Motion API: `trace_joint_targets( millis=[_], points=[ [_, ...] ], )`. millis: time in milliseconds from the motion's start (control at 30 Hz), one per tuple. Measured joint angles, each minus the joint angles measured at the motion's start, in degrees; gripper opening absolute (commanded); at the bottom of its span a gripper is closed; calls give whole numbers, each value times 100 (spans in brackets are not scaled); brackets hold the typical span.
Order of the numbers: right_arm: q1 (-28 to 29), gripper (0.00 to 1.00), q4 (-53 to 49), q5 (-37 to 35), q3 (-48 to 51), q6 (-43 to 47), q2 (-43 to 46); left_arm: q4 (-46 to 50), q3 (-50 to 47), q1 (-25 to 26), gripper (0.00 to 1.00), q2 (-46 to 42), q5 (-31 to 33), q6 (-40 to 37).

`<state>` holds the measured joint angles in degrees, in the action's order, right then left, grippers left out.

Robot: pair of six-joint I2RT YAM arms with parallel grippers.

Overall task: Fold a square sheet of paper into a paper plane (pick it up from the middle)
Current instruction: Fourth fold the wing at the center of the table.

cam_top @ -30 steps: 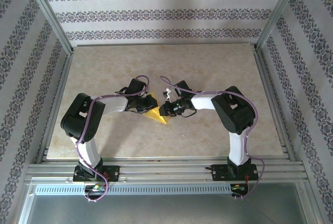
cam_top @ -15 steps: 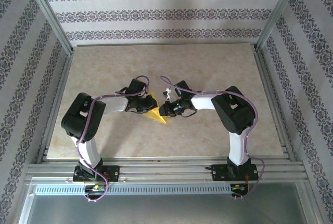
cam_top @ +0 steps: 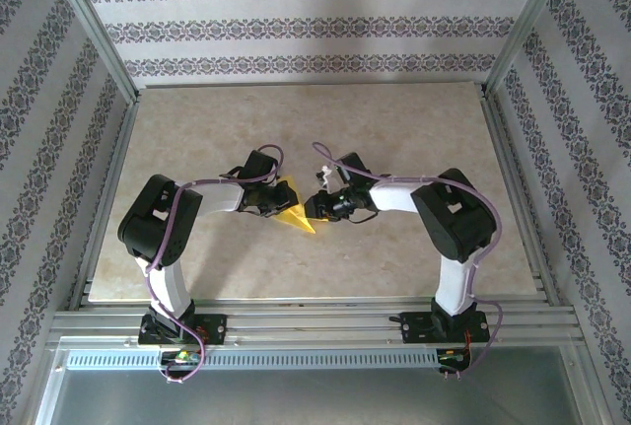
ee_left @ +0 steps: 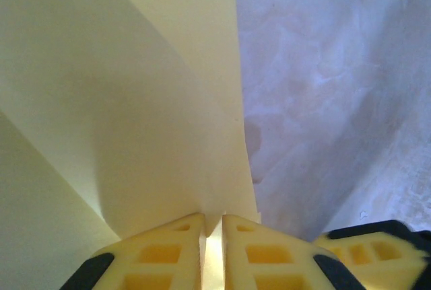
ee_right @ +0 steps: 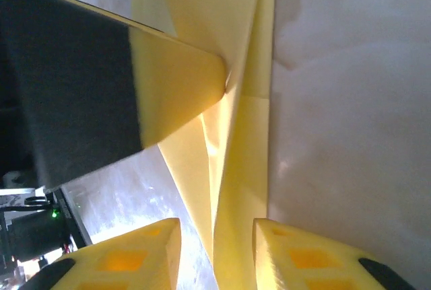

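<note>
The square sheet of paper (cam_top: 297, 216), yellow and folded into a narrow pointed paper plane shape, lies at the middle of the table between both grippers. My left gripper (cam_top: 282, 198) is shut on its left part. In the left wrist view the paper's layers (ee_left: 135, 101) fan out from the closed left gripper (ee_left: 213, 219). My right gripper (cam_top: 316, 207) meets the paper from the right. In the right wrist view the right gripper (ee_right: 217, 226) stands open, the creased paper (ee_right: 239, 142) running loose between its fingers (ee_right: 289, 249). A left finger (ee_right: 178, 91) presses the paper ahead.
The marble tabletop (cam_top: 394, 129) has free room on every side of the paper. Aluminium frame rails (cam_top: 315, 321) run along the near edge by the arm bases, and patterned walls (cam_top: 296, 26) close in the back and sides.
My right gripper has opened and let go of the paper, and its arm has shifted slightly. The left gripper keeps its hold and has not moved.
</note>
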<state>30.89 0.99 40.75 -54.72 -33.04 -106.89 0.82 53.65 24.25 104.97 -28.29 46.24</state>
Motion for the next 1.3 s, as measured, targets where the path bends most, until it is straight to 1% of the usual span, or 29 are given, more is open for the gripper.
trace_joint_targets(
  millis=[67, 233, 433, 600, 733, 967, 1300],
  points=[
    [-98, 38, -35, -144, 127, -15, 326, 0, 0, 0, 16, 0, 2, -7],
    [-133, 26, -31, -407, 155, 7, 835, 2, 0, 0, 15, 0, 2, -46],
    [243, 19, -59, -662, 146, 37, 809, 0, 0, 0, 16, 11, 0, -66],
    [544, 12, -116, -734, -26, 42, 535, 0, 0, 0, 15, 15, 0, -68],
    [669, 10, -164, -791, -173, 70, 271, 0, 2, 0, 15, 22, 0, -68],
    [686, 10, -304, -887, -282, 127, -24, 7, 17, 0, 14, 33, 0, -68],
    [686, 10, -398, -887, -332, 142, -129, 28, 31, 0, 14, 42, 4, -66]
  ],
)
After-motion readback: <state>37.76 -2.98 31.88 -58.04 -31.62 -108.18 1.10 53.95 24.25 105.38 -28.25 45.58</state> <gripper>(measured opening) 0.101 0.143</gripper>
